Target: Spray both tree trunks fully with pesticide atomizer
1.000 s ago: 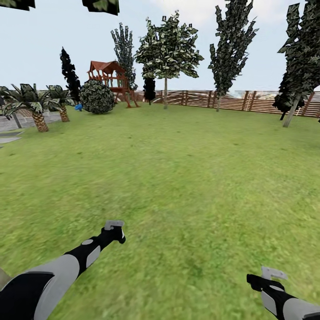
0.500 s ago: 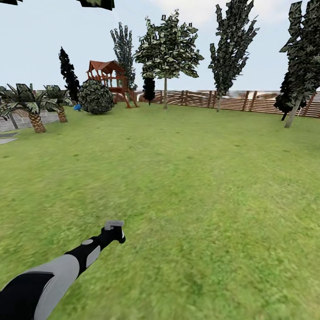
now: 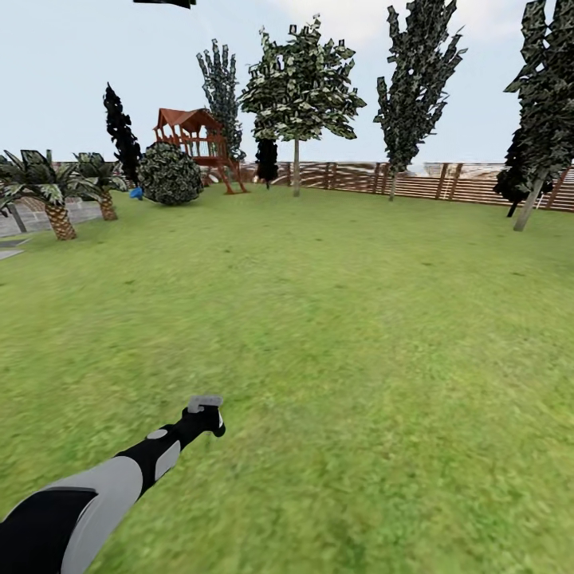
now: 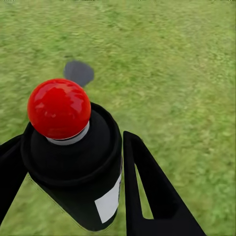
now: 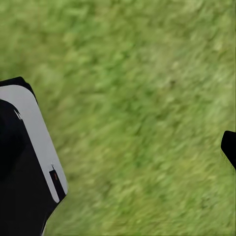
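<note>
One thing matters most here — the tree (image 3: 296, 88) with the thin bare trunk (image 3: 296, 167) is far off, in the upper middle of the head view, and the pesticide atomizer (image 4: 73, 162) is down in the lower left, in the left gripper (image 3: 206, 412). So the trunk lies up ahead and a bit to the right of that gripper, with a long stretch of lawn (image 3: 343, 319) in between.

In the left wrist view the gripper's black fingers (image 4: 147, 187) sit on both sides of the atomizer's dark body and hold it tight. Its round red button (image 4: 59, 108) is the end nearest the camera, so the can's long axis runs across the fingers, down toward the grass.

The left arm is the one that counts, since it has the can. The right gripper (image 5: 147, 128) shows in its own wrist view with grass between its two fingers — spread wide, holding nothing.

The spray job has not started yet, I think; no white specks show on any bark. Way too far to spray from here. The robot most likely has to roll across the grass toward the fence (image 3: 414, 182) first, then aim the can at the trunk.
</note>
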### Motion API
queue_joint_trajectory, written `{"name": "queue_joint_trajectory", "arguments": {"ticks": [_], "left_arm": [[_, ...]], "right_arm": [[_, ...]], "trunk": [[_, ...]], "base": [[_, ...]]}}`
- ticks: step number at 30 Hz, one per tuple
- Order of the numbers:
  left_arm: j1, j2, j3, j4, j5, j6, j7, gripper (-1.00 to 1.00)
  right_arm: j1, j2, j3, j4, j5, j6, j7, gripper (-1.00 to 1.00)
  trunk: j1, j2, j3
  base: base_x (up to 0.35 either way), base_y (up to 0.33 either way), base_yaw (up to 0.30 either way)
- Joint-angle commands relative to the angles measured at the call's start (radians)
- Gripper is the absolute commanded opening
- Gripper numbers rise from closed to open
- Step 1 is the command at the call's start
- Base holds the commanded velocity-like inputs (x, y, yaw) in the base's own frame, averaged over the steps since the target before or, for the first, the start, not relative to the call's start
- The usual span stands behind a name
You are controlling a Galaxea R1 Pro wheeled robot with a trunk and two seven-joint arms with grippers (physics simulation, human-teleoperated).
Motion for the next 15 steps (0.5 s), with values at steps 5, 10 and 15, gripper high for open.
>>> {"name": "queue_joint_trajectory", "arguments": {"ticks": [5, 10, 15], "left_arm": [[0.0, 0.0, 0.001, 0.0, 0.0, 0.0, 0.0, -1.0], [0.0, 0.001, 0.001, 0.0, 0.0, 0.0, 0.0, -1.0], [0.0, 0.0, 0.001, 0.0, 0.0, 0.0, 0.0, -1.0]], "right_arm": [[0.0, 0.0, 0.0, 0.0, 0.0, 0.0, 0.0, 1.0], [0.0, 0.0, 0.0, 0.0, 0.001, 0.0, 0.0, 1.0], [0.0, 0.0, 0.0, 0.0, 0.0, 0.0, 0.0, 1.0]], "trunk": [[0.0, 0.0, 0.0], [0.0, 0.0, 0.0], [0.0, 0.0, 0.0]], "base": [[0.344, -0.084, 0.0], [0.344, -0.084, 0.0], [0.344, -0.084, 0.0]]}}
